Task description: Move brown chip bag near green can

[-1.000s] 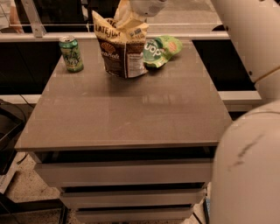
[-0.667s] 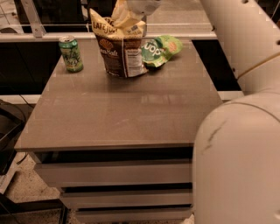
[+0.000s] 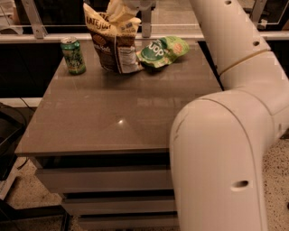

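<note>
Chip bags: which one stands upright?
The brown bag, its top at the claw; the green bag lies flat beside it.

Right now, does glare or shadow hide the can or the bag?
Camera view: dim warm light; a glare spot on the table, away from the green can and brown chip bag, both lit; gripper at the bag's top, cropped by the upper edge.

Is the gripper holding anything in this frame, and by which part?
Yes: the gripper, at the view's top edge, grips the brown chip bag by its crumpled pale top end.
</note>
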Controlling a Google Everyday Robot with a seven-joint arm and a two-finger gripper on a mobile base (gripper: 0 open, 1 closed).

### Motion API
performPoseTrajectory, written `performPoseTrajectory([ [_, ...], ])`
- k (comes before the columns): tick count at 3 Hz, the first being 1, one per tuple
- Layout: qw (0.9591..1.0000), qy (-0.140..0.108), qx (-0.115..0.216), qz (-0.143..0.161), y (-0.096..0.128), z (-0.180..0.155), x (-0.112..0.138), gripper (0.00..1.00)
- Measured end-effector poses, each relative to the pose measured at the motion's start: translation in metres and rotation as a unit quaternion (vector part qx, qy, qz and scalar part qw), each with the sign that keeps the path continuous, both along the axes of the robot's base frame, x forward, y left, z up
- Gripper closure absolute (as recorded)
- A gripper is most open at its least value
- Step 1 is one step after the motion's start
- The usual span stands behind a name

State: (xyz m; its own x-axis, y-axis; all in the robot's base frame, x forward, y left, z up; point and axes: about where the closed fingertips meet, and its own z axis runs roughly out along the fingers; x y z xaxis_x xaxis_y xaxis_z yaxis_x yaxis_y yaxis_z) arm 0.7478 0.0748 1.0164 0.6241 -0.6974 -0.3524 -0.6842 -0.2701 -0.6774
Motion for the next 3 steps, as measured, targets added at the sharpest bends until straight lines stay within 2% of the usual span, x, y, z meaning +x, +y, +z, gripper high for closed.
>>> performPoseTrajectory([
  [1, 0.9999, -0.011, 0.009, 0.003, 0.014, 0.023, 0.001, 1.00],
  [2, 0.9996, -0.022, 0.019, -0.001, 0.017, 0.041, -0.001, 1.00],
  [3, 0.9996, -0.017, 0.020, -0.005, 0.014, 0.031, -0.006, 1.00],
])
